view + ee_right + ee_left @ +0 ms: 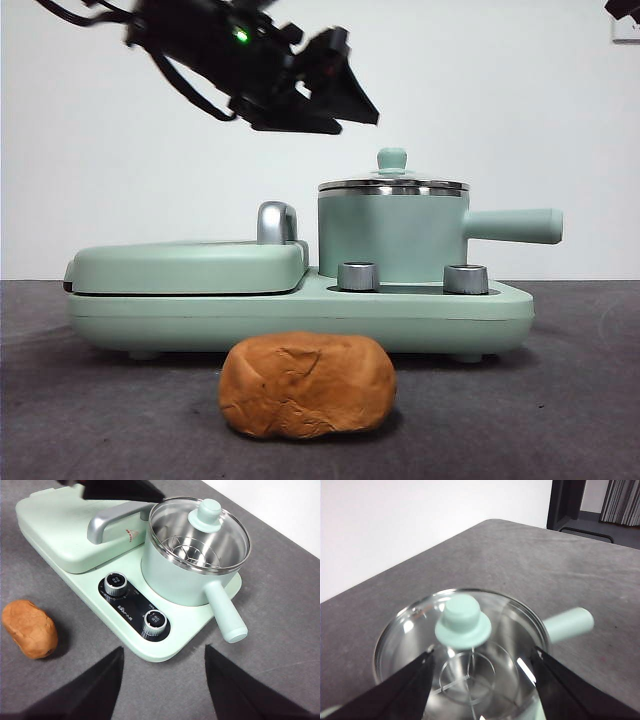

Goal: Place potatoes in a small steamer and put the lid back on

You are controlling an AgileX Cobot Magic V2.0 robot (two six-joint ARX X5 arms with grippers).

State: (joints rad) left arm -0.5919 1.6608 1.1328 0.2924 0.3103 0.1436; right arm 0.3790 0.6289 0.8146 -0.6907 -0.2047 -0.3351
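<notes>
So the potato (307,386) is sitting on the tabletop (560,400) by itself, out in front of the green cooker base (300,315), roughly in line with where the griddle meets the steamer. We see it as one big wrinkly orange-brown lump, not touching the base.

The small steamer (392,240) stands upright on the base, right next to the flat lidded griddle (185,268), with its long green handle (512,226) sticking straight out away from the griddle. The glass lid (392,185) is on the steamer, seated on the steel rim, mint knob (463,620) pointing up. Through the glass we can see a wire rack (192,550) inside the steamer and nothing else in there.

The left hand (481,672) is above the steamer, over on the griddle side, tilted down toward the lid. In its wrist view its two jaws are spread wide, one on each side of the knob, and not touching it, so it's open and holding nothing.

The right hand (162,677) is off to the right, on the dial side of the base, well apart from the steamer, also open wide with nothing between its jaws. Two silver dials (115,584) sit on the base in front of the steamer.
</notes>
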